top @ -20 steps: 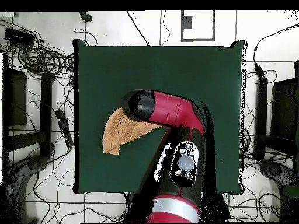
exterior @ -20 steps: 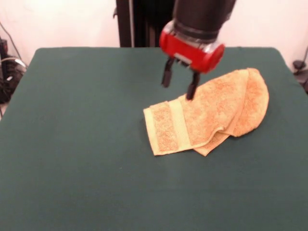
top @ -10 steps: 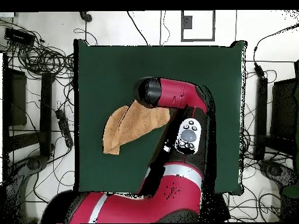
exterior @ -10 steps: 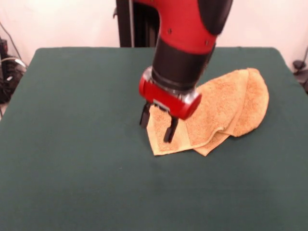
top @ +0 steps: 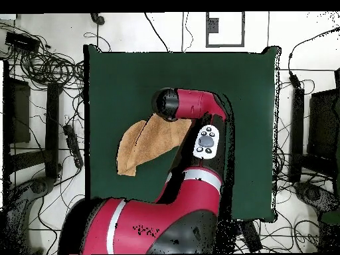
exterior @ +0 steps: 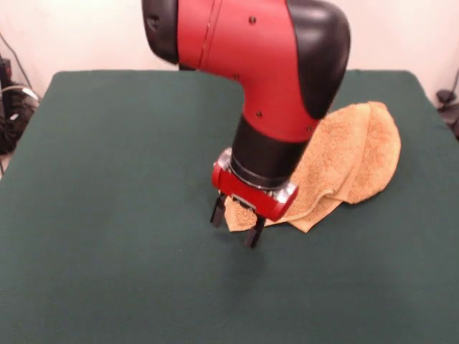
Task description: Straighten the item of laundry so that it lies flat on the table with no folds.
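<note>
The orange-tan towel (exterior: 351, 154) lies folded over itself on the right half of the green table (exterior: 115, 179). Its left end is hidden behind my arm in the front view. My gripper (exterior: 235, 226) is open, its two black fingers (exterior: 216, 211) pointing down at the towel's near left corner, one on each side of the edge, close to the cloth. In the overhead view the towel (top: 143, 143) shows left of centre on the table (top: 219, 80), and the arm's head covers its far end and the gripper.
The red arm (exterior: 265, 79) fills the middle of the front view and hides part of the towel. Cables and equipment (top: 46, 73) lie on the floor around the table. A black pedestal stands behind the table's far edge.
The gripper has come forward and down, from above the towel's middle to its near left corner, staying open. The towel has not moved.
</note>
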Action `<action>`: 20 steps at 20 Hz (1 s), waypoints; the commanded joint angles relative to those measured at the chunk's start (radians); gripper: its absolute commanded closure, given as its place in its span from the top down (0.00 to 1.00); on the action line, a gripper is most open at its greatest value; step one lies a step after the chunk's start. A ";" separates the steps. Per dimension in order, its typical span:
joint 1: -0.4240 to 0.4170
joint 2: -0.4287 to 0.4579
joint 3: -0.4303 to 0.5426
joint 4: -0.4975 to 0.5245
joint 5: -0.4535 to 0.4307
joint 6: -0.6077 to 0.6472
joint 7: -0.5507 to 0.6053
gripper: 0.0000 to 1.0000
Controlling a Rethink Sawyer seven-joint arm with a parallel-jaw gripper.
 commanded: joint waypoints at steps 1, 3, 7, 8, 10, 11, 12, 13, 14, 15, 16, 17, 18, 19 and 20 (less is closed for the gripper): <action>0.020 0.061 0.121 -0.046 -0.022 0.051 -0.008 1.00; 0.019 0.061 0.124 -0.035 -0.020 0.039 -0.005 1.00; 0.007 0.060 0.137 -0.022 -0.021 0.027 -0.020 1.00; 0.005 0.061 0.138 -0.020 -0.021 0.022 -0.021 1.00; 0.005 0.060 0.139 -0.011 -0.021 0.011 -0.017 1.00; 0.006 0.057 0.138 -0.007 -0.023 0.006 -0.015 1.00; 0.008 0.052 0.136 -0.002 -0.025 -0.001 -0.015 1.00; 0.009 0.037 0.136 0.008 -0.026 0.002 -0.020 1.00; 0.010 0.016 0.134 0.015 -0.024 0.034 -0.030 1.00; 0.011 -0.008 0.132 0.027 -0.023 0.059 -0.040 1.00; 0.009 -0.031 0.133 0.033 -0.021 0.090 -0.055 1.00; 0.007 -0.051 0.132 0.043 -0.020 0.111 -0.066 1.00; 0.004 -0.072 0.132 0.053 -0.019 0.133 -0.078 1.00; 0.000 -0.085 0.134 0.056 -0.018 0.154 -0.089 1.00; -0.004 -0.096 0.134 0.061 -0.018 0.169 -0.096 1.00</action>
